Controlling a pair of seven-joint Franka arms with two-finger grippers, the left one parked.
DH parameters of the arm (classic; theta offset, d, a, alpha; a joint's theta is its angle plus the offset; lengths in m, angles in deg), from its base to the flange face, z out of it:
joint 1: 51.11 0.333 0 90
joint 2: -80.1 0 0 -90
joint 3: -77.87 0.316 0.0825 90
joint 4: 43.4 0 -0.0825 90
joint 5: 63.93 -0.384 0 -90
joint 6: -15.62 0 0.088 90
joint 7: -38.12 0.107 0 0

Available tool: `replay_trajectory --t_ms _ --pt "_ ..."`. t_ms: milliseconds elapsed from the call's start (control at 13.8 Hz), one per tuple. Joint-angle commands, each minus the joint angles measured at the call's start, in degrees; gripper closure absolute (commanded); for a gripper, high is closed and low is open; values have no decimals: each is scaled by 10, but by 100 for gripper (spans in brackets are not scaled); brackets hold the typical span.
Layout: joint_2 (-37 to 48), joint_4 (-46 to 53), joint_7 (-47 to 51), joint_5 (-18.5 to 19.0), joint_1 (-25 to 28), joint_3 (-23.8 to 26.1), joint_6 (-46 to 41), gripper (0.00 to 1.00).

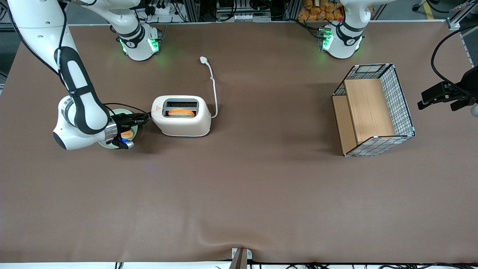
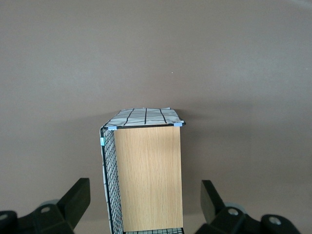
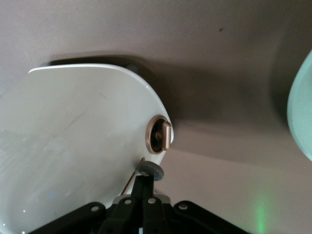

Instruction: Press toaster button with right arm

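The slim black gripper (image 1: 146, 118), fingers pressed together, is touching the small grey button (image 3: 151, 169) on the cream-white rounded toaster (image 1: 182, 116)'s narrow end, directly ahead of its fingertips.

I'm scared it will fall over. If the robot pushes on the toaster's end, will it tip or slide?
Probably not tip: the toaster sits low and wide on the table. It might slide slightly, since its shell looks smooth. The gripper is at the toaster button on its narrow end, fingers together.

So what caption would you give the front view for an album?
Right arm reaching its gripper to the button end of a toaster holding a slice.
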Motion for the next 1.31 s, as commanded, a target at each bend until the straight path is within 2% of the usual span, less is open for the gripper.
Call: replay_trajectory --t_ms 0,508,653,726,798,871,944,1234 --pt "-34 4 -13 -14 -2 7 43 100" --pt "-3 60 12 -6 -3 -5 -29 100" --pt "0 85 19 -4 -3 -13 -47 96" --pt "0 96 18 -4 -3 -18 -52 91" --pt "1 103 16 -2 -3 -27 -54 71" --pt "3 110 15 1 -3 -35 -53 24" --pt "3 119 11 2 -4 -40 -54 0" --pt "17 178 9 67 -8 -45 -68 0"
